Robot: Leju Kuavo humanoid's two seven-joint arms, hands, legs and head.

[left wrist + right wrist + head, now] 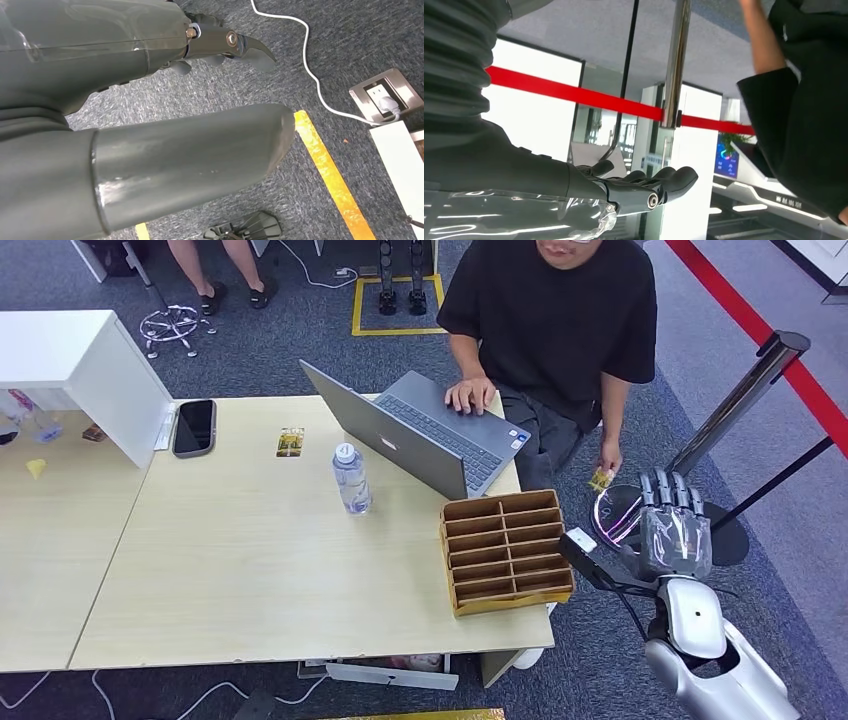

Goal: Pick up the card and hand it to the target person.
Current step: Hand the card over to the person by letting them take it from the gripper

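A person in a black shirt [560, 310] sits at the far side of the table and holds a small yellow card [601, 479] low beside the chair. My right hand [675, 525] is raised just right of that card, fingers stretched out straight and apart, with nothing in it. In the right wrist view the flat, empty right hand [644, 192] reaches toward the person's black sleeve [804, 115]. A second yellow card [290, 442] lies on the table [250, 570] beside the laptop. My left hand [150, 60] hangs over the carpet, its fingers [225, 44] loose and holding nothing.
On the table stand an open laptop [420, 435], a water bottle [351, 478], a cardboard slot organizer [506, 550] at the right edge and a phone [194, 427]. A white box [75, 365] sits at the left. A stanchion [740, 400] with red belt stands right of my hand.
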